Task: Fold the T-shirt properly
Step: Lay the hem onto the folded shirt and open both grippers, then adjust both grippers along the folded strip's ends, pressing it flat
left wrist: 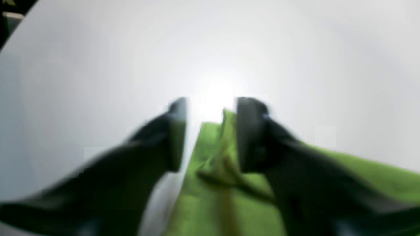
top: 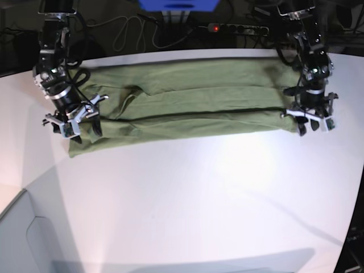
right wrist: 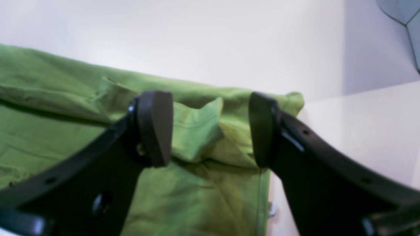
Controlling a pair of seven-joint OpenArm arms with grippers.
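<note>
So, the T-shirt is laid out between and beneath both grippers, its long near edge running from one to the other. The left gripper is held over one end of it, tipped down, jaws apart with a raised bit of green cloth seen between the fingertips; whether that's being touched can't be told. Over the other end, the right gripper is pointed down too, jaws spread wide, a folded-over flap seen between them, contact also unclear. Left fingers are pretty blurred in their own wrist view, and the shirt is cut off at the bottom of both wrist views. Parts of its far corners are hidden behind the arms.
</note>
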